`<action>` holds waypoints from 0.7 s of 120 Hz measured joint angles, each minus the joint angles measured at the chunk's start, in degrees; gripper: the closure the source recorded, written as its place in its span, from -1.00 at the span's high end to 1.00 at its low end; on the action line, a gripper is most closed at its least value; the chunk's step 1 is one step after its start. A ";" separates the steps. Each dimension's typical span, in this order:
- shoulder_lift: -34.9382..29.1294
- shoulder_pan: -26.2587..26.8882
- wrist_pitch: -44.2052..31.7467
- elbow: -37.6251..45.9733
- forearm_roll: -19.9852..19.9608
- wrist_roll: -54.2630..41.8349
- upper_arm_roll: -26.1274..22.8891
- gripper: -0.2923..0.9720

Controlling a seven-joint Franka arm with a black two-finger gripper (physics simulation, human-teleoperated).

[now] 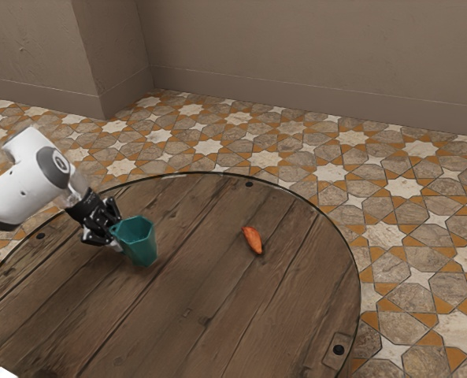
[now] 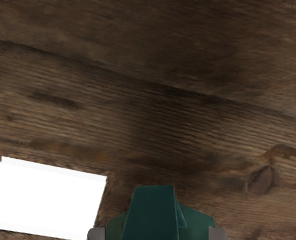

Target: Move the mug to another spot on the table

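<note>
A teal mug (image 1: pixel 138 240) stands out toward the exterior view's left side of the round wooden table (image 1: pixel 217 315), leaning slightly. My black gripper (image 1: pixel 113 233) reaches in from the left and is shut on the mug's near side. I cannot tell whether the mug's base touches the wood. In the wrist view the mug (image 2: pixel 155 215) sits right under my hand, with grey fingertips (image 2: pixel 96 233) on either side of it and wood planks beyond.
An orange carrot-like piece (image 1: pixel 253 239) lies near the table's middle, to the right of the mug. A flat white sheet (image 2: pixel 48 205) lies on the wood close to my hand, and is seen at the table's near left corner (image 1: pixel 1 372). The table edge curves round on the right.
</note>
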State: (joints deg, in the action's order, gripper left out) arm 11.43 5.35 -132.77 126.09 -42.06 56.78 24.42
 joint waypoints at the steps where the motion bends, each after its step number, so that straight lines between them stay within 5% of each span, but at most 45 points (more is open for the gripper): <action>1: -0.19 0.03 -0.03 0.26 -0.07 -0.10 -0.06 -0.43; 63: -5.49 0.28 0.20 11.13 -0.89 -4.32 -3.66 -0.49; 84: -5.05 -0.28 0.01 11.30 -0.90 -5.30 -2.79 -0.32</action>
State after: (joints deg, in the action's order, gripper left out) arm 6.38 5.07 -132.76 137.39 -42.97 51.48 21.63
